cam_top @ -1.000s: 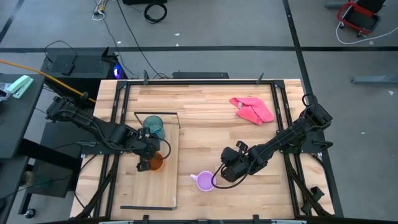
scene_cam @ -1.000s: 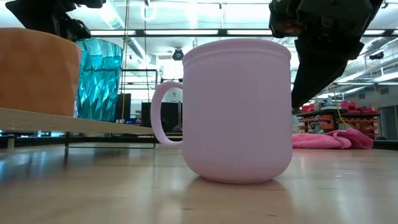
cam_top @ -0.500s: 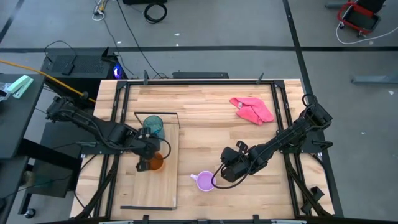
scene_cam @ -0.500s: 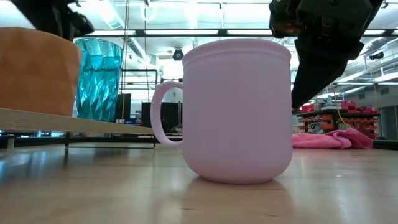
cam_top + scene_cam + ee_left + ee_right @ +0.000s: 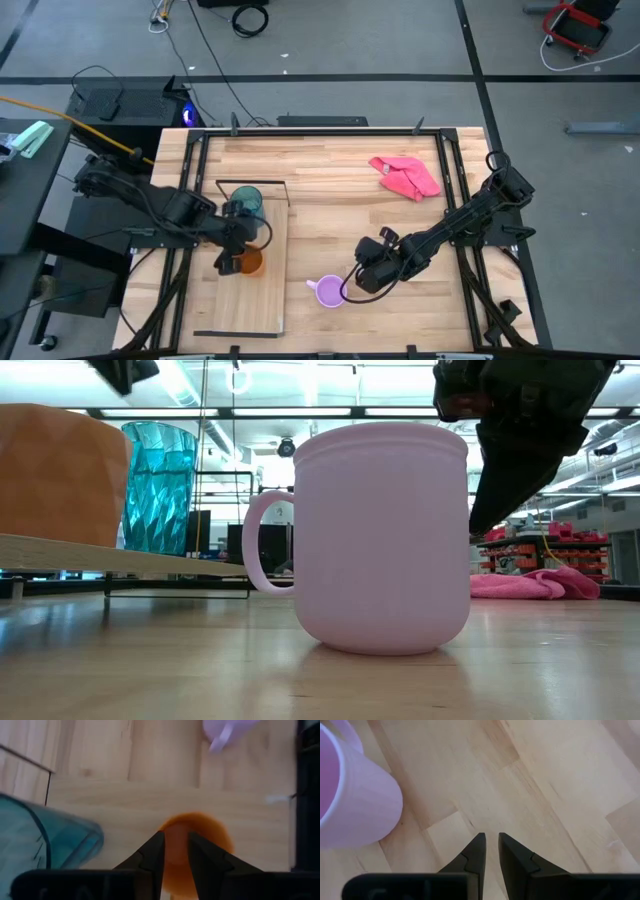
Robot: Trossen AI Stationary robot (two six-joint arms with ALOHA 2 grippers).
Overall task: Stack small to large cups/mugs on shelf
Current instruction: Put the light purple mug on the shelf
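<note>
Plank table [image 5: 340, 200] carried the shelf [image 5: 205, 295]; your left gripper [image 5: 175, 851], fingers slightly parted, hovered above the orange mug [image 5: 248, 262] beside the teal tumbler [image 5: 247, 203]. Your right gripper [image 5: 490, 847], narrowly spread and empty, waited beside the lilac mug [image 5: 328, 291].

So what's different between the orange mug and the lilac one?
The orange mug stands on the pale wood shelf, next to the teal tumbler; the lilac mug stands on the table, off the shelf. The left gripper is right above the orange mug, while the right gripper is beside the lilac mug, holding nothing. The lilac mug's handle shows plainly; the orange mug's is hidden. Both stand upright.
</note>
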